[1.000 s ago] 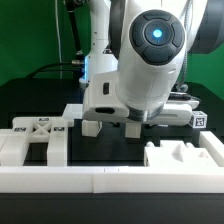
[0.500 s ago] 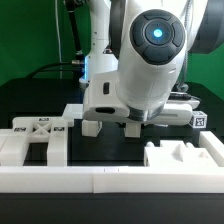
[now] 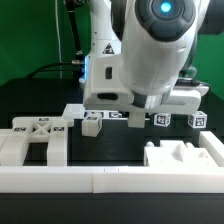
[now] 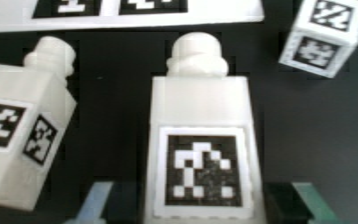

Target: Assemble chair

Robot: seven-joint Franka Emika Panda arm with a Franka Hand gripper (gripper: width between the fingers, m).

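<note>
Nearest the exterior camera nothing has shifted. The border rail (image 3: 110, 180), the cross-braced chair part (image 3: 35, 135) and the notched chair part (image 3: 185, 155) lie as they did.

The change is behind them. The arm (image 3: 150, 60) stands higher over the black worktop (image 3: 120, 142) than half a second ago, uncovering small tagged pieces at its back. The jaws have drawn in from a wide gape to a narrow hold on the chair leg (image 4: 202, 130), teal fingertips (image 4: 101, 203) against its two long sides. That reads as a grasp made and a lift begun, so the leg is probably bound for the part it plugs into. Whether it has left the worktop cannot be told.

The leg is a chunky matte-white block, square-sided, with a black-and-white tag on its upper face and a rounded peg at its far end. A second leg (image 4: 25, 120) of the same build lies just beside it, apart and tilted. Beyond both is the marker board (image 4: 140, 8).
</note>
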